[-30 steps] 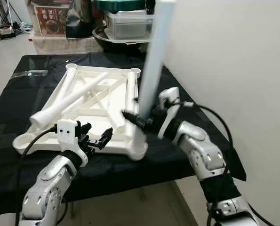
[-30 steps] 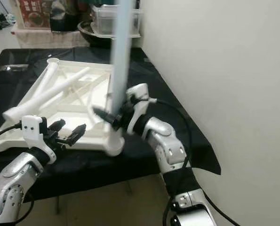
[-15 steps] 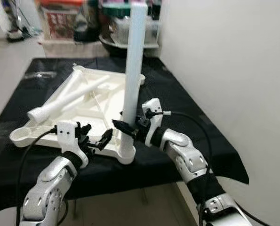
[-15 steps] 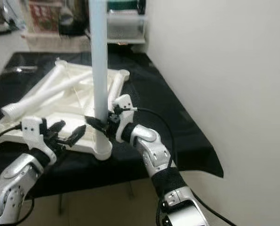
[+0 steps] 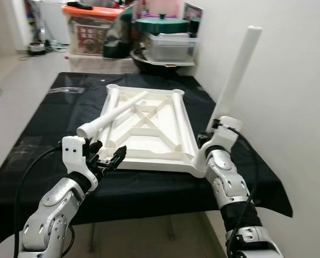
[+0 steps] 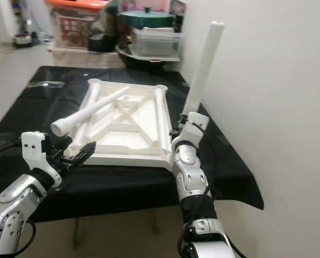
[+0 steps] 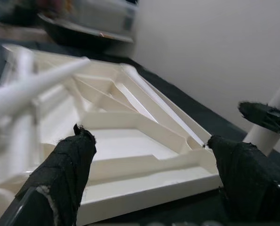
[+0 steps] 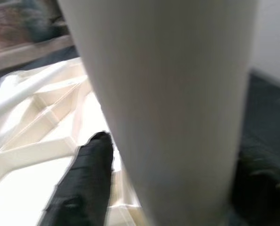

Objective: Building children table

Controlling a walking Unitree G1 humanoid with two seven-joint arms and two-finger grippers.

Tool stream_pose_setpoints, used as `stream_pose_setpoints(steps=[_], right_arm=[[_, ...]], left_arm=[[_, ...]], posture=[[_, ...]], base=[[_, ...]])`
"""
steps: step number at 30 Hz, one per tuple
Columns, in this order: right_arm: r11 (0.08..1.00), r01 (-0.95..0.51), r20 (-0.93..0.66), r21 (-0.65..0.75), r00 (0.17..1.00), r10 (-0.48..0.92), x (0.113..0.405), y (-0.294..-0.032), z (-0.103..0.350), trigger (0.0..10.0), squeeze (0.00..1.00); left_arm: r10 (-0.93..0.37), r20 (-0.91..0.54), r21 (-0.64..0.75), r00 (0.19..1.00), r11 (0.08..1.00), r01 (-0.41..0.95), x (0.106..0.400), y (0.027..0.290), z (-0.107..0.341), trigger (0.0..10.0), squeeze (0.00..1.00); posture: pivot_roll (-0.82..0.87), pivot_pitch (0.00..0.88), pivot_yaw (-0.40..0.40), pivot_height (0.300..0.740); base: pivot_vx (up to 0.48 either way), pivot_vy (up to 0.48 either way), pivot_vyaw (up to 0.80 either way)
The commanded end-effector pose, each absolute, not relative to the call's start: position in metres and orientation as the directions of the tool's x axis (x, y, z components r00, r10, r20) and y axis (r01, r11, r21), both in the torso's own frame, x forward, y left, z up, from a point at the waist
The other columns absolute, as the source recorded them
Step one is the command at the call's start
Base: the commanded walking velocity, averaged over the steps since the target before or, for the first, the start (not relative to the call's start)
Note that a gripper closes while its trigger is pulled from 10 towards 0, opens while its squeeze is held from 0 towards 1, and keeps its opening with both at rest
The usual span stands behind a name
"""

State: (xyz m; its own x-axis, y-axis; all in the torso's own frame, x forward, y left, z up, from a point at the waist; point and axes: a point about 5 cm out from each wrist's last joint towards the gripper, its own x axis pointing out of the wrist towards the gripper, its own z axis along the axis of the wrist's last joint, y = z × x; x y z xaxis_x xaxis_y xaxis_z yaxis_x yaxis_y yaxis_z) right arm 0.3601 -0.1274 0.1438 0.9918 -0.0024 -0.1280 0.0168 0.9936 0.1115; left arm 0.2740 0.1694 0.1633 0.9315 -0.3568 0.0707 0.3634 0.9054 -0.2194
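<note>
Black cloth (image 5: 52, 115) covers the work table, and on it lies the white children's tabletop (image 5: 149, 129), upside down so its ribbed underside and corner sockets face up. Beyond the table, against the far side of the room, stand storage bins (image 5: 95, 32) and a clear lidded box (image 5: 168, 45) with a green lid on top. A white wall (image 5: 278, 80) runs along the robot's right.

One loose white table leg (image 5: 112, 114) lies diagonally across the underside of the tabletop. A second white leg (image 5: 234, 75) stands at the near right corner of the tabletop, leaning away to the right toward the wall, its lower end at the corner socket. The right gripper (image 8: 154, 188) is clamped around this leg near its base, one black finger (image 8: 83, 179) on each side.

The left gripper (image 5: 107, 159) hovers just over the near edge of the tabletop, its fingers (image 7: 69, 165) spread wide and holding nothing.
</note>
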Motion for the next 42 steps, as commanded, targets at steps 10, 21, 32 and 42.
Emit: stream_pose_setpoints(steps=[10, 21, 32, 42], right_arm=[[0.717, -0.688, 0.114, 0.114, 0.726, 0.678, 0.344, -0.069, 0.192, 10.0, 0.0], [0.565, -0.825, -0.01, -0.01, 0.565, 0.825, 0.337, -0.063, 0.164, 0.0, 0.0], [0.989, 0.148, -0.357, -0.013, 0.923, -0.143, 0.363, -0.139, 0.109, 0.0, 0.0], [0.987, 0.151, -0.341, 0.056, 0.932, -0.123, 0.355, -0.115, 0.128, 3.7, 0.0]], left_arm=[[-0.368, 0.057, -0.221, 0.928, 0.902, 0.371, 0.275, 0.166, 0.159, 10.0, 0.0], [-0.368, 0.06, -0.226, 0.928, 0.9, 0.372, 0.274, 0.164, 0.159, 10.0, 0.0], [-0.362, 0.064, -0.232, 0.93, 0.901, 0.366, 0.272, 0.165, 0.16, 10.0, 0.0], [-0.368, 0.06, -0.226, 0.928, 0.9, 0.372, 0.274, 0.164, 0.16, 10.0, 0.0]], posture=[[0.06, 0.0, -0.103, 0.74], [0.08, 0.0, -0.117, 0.74], [0.09, 0.0, -0.116, 0.74], [0.07, 0.0, -0.109, 0.74]], base=[[0.0, 0.0, 0.0], [0.0, 0.0, 0.0], [0.0, 0.0, 0.0], [0.0, 0.0, 0.0]])
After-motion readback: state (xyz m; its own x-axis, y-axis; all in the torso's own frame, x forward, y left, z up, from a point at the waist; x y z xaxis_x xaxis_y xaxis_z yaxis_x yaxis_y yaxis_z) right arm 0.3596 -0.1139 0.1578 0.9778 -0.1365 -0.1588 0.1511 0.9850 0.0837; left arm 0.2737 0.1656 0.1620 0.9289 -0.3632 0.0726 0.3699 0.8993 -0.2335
